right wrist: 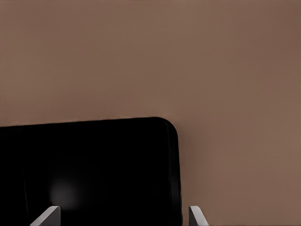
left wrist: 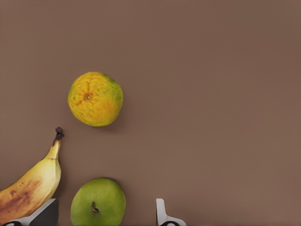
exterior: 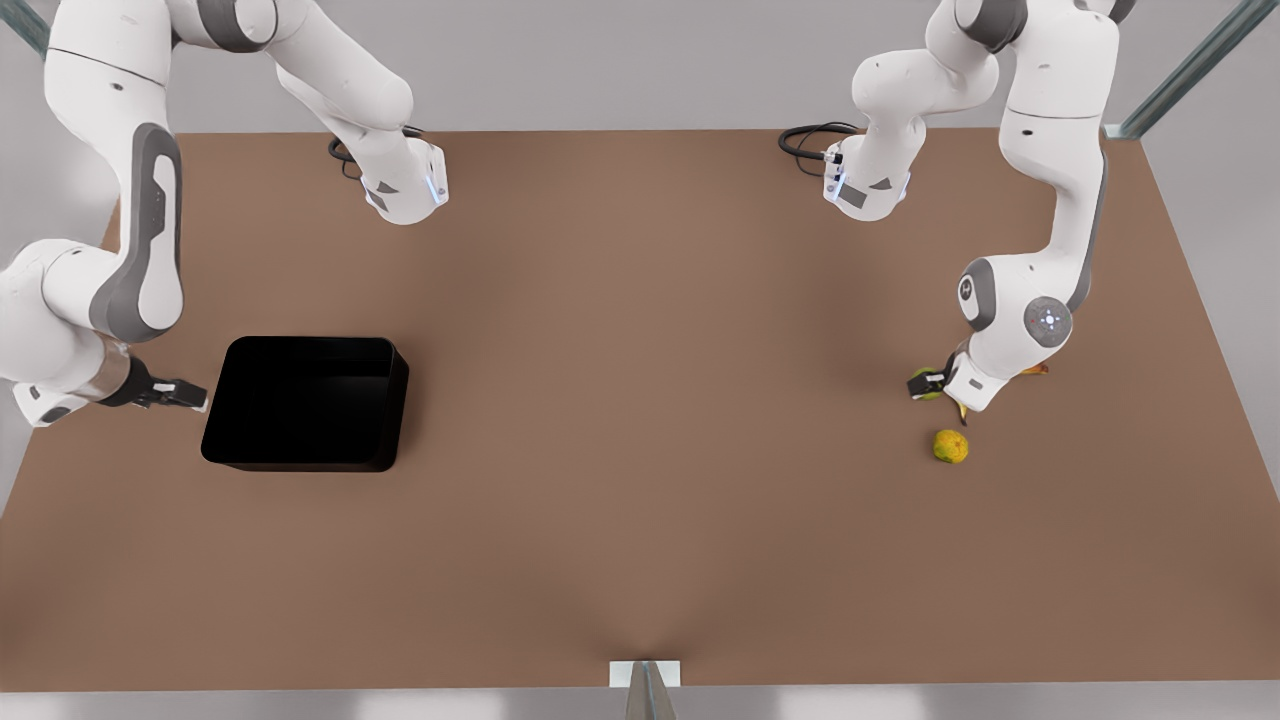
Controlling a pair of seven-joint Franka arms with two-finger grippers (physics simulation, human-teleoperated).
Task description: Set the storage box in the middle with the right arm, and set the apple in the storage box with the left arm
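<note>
Orange-yellow fruit point(exterior: 951, 446) and banana point(left wrist: 29, 187) crowd apple point(left wrist: 98, 202) — left gripper point(left wrist: 107, 214), spread, could nudge them; right gripper point(exterior: 185, 394) — spread at storage box point(exterior: 308, 402).

Storage box point(exterior: 310, 402) near the counter's point(exterior: 640, 520) left edge; apple point(exterior: 928, 384), banana point(left wrist: 29, 188) and mottled fruit point(exterior: 951, 446) clustered near its right edge.
</note>
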